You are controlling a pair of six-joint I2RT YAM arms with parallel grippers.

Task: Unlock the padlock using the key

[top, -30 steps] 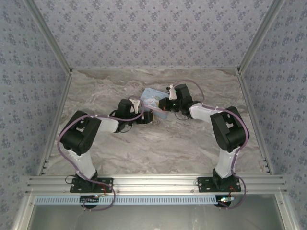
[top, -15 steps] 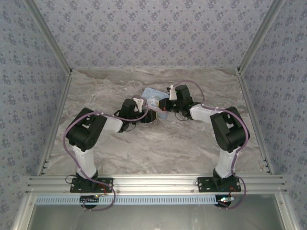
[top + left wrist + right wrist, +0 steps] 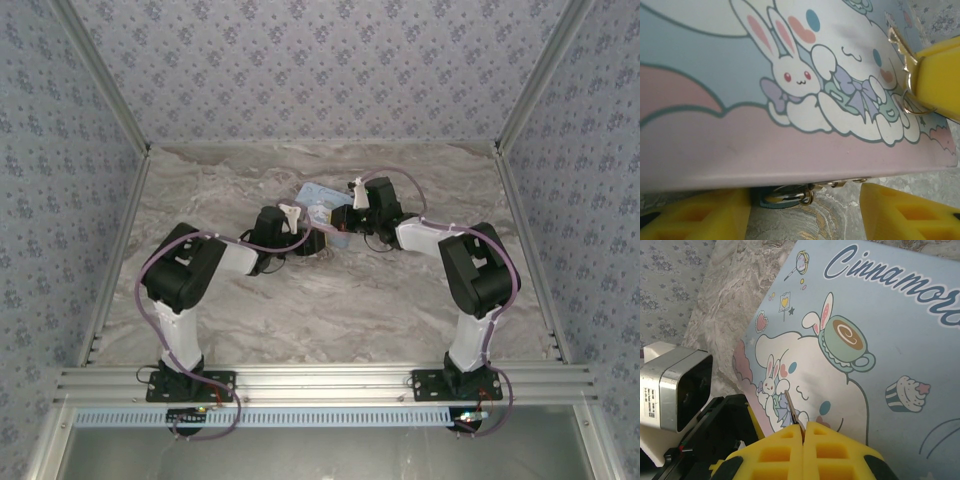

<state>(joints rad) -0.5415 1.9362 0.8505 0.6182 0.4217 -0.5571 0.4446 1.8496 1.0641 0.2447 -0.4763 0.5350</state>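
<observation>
The tiny teal padlock (image 3: 781,196) with its silver shackle hangs from the clasp at the near edge of the light-blue cartoon tin (image 3: 740,75). My left gripper (image 3: 805,212) stands open around the padlock, which sits close to its left finger (image 3: 695,217) and well apart from the right one. My right gripper (image 3: 803,429) is shut on the small gold key (image 3: 792,407), whose blade sticks out over the tin's lid (image 3: 880,340). From the left wrist, the key (image 3: 901,50) and the right gripper's yellow fingers (image 3: 940,75) hover above the tin's right end.
Both grippers meet at the tin (image 3: 318,197) in the middle back of the marbled table (image 3: 300,310). The left wrist camera housing (image 3: 675,385) sits close to the right gripper. Patterned walls and metal rails (image 3: 120,250) enclose the table.
My left arm has slid forward to the right, up to the tin's near edge, and its jaws have narrowed. The right arm with the key has not moved.
</observation>
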